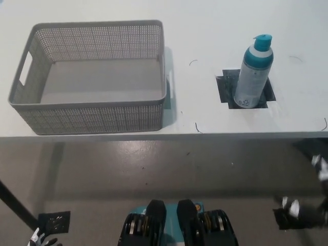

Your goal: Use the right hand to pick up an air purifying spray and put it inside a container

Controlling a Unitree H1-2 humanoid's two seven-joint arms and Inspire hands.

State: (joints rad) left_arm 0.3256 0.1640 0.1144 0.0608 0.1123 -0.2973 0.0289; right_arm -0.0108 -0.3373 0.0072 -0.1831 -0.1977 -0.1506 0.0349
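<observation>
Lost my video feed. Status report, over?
Both hands low, off table, grip unclear. Spray can upright on dark patch, untouched. Basket empty, left of it. Nothing in between.

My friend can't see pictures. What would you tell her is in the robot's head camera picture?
A white spray can with a teal cap stands upright on a dark square patch on a white table, to the right of an empty grey mesh plastic basket. The black right robot hand hangs low at the picture's lower right, below the table edge; the white left robot hand barely shows at the bottom left.

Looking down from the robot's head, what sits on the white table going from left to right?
Grey basket → dark square patch with the spray can standing upright on it.
</observation>
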